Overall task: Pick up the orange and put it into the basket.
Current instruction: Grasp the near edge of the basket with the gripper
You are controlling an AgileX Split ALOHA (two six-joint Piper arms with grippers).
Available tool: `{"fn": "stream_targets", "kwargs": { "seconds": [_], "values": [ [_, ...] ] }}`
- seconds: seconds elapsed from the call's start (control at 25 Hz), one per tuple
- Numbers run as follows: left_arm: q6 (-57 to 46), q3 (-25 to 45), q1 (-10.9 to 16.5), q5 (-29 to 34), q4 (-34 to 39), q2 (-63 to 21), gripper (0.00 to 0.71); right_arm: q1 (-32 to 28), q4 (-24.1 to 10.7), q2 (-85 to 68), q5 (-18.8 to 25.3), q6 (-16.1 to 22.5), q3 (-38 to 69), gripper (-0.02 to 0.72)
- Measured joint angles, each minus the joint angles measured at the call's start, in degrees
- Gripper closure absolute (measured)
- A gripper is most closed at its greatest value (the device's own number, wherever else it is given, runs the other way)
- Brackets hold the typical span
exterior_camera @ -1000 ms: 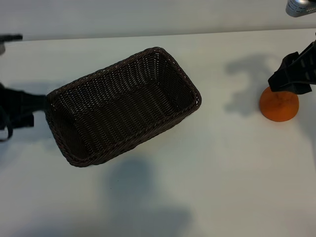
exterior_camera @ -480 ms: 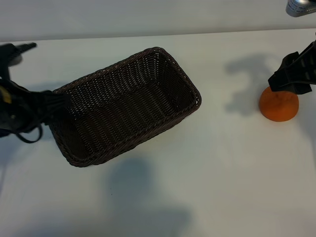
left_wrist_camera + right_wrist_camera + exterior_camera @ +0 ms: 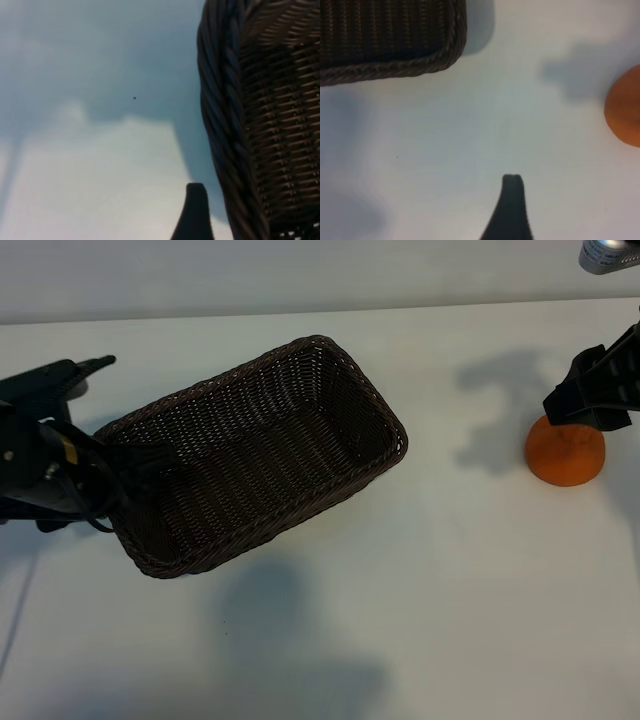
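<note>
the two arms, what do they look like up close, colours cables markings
Both are black. The left gripper has a bulky black body with a small yellow marking and thin black cables looping under it. The right gripper is blocky, angular and black, with a grey metallic part above it at the frame corner. In each wrist view one tapered dark fingertip shows.

surface: white table (image 3: 420, 580) | light: soft shadows | backdrop: pale grey wall (image 3: 300, 270)
</note>
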Motion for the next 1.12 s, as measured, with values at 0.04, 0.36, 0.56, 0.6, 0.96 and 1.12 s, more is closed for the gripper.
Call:
{"fn": "stream_targets", "kwargs": {
  "seconds": [0.04, 0.36, 0.56, 0.6, 0.96, 1.12],
  "values": [
    [-0.2, 0.4, 0.0, -0.8, 0.0, 0.8, 0.100, 0.0, 0.0, 0.0, 0.0, 0.0, 0.0, 0.110],
    [-1.5, 0.9, 0.0, -4.9, -1.0, 6.5, 0.106, 0.0, 0.0, 0.0, 0.0, 0.0, 0.0, 0.110],
    [-2.3, 0.9, 0.0, -7.4, -1.2, 9.8, 0.110, 0.0, 0.0, 0.0, 0.0, 0.0, 0.0, 0.110],
    [-2.4, 0.9, 0.0, -7.6, -1.2, 10.3, 0.113, 0.0, 0.0, 0.0, 0.0, 0.0, 0.0, 0.110],
    [-2.9, 1.0, 0.0, -9.7, -1.7, 13.0, 0.169, 0.0, 0.0, 0.0, 0.0, 0.0, 0.0, 0.110],
    [-3.5, 0.9, 0.0, -10.8, -1.9, 13.1, 0.298, 0.0, 0.0, 0.0, 0.0, 0.0, 0.0, 0.110]
  ]
}}
